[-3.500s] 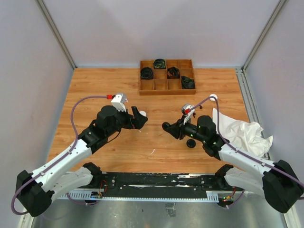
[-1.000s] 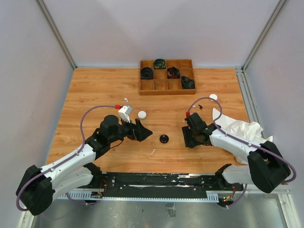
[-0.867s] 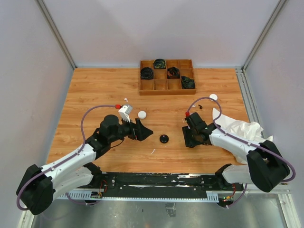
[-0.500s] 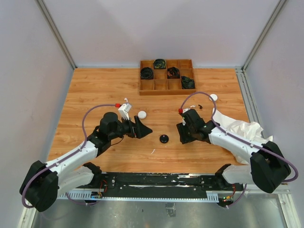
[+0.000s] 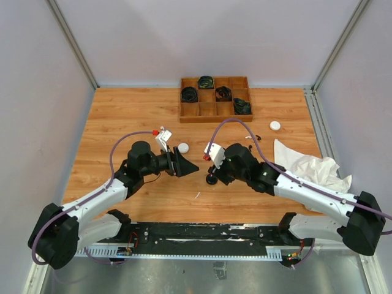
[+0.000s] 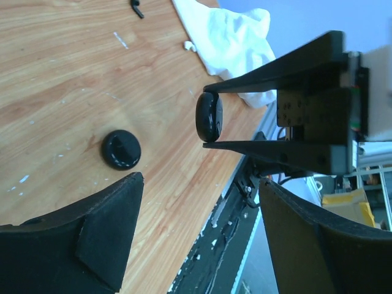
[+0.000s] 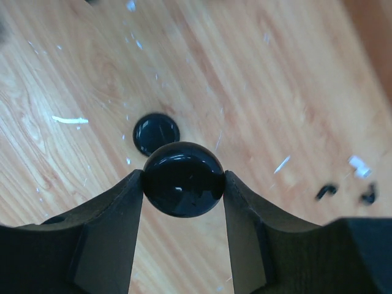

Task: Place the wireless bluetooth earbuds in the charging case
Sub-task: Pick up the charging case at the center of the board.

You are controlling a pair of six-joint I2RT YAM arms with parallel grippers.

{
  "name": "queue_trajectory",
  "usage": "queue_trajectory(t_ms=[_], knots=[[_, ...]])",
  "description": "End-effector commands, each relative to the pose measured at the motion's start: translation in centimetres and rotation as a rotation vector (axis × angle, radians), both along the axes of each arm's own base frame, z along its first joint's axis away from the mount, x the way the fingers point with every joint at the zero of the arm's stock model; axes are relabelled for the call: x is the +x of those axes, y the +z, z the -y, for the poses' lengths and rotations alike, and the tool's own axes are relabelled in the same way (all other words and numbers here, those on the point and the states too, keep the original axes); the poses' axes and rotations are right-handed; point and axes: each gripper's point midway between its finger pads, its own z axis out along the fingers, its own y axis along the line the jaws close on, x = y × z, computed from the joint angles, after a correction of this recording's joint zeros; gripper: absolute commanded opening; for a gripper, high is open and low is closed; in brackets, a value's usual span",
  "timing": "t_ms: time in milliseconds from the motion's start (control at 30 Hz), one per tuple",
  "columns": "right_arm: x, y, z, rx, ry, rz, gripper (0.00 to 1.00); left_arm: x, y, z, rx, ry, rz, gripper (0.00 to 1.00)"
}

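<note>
Between the right hand's (image 7: pixel 184 184) gripping fingers (image 7: pixel 113 211), a glossy black round puck-like case (image 7: pixel 182 174); left hand (image 6: pixel 199 190) open, empty.

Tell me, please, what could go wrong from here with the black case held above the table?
The right end effector pinches the round black case only by its curved rim, so it might slip out and drop near the other case on the table. The open left end effector faces it nearby; the two could bump during a handover.
</note>
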Motion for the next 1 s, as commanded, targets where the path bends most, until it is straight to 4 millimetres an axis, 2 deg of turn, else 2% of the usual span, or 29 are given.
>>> queue_trajectory(t_ms=[0, 167, 367, 500, 767, 967], knots=[[0.5, 4.7, -2.6, 0.02, 0.222, 0.292, 0.47, -0.4, 3.0, 0.9, -0.069, -0.078, 0.062, 0.79], [-0.4, 7.0, -4.5, 0.081, 0.361, 0.451, 0.47, -1.1, 3.8, 1.0, -0.08, -0.103, 0.093, 0.75], [-0.5, 8.8, -5.5, 0.102, 0.4, 0.551, 0.48, -1.5, 5.0, 1.5, -0.098, -0.082, 0.147, 0.65], [-0.6, 9.2, -6.1, 0.113, 0.409, 0.559, 0.48, -1.1, 5.8, 1.7, -0.119, -0.024, 0.19, 0.58], [-1.0, 9.8, -6.7, 0.144, 0.407, 0.574, 0.49, -0.9, 7.1, 2.0, -0.149, 0.04, 0.258, 0.55], [-0.8, 10.1, -7.0, 0.17, 0.387, 0.572, 0.49, -0.9, 6.2, 2.3, -0.12, 0.056, 0.278, 0.53]])
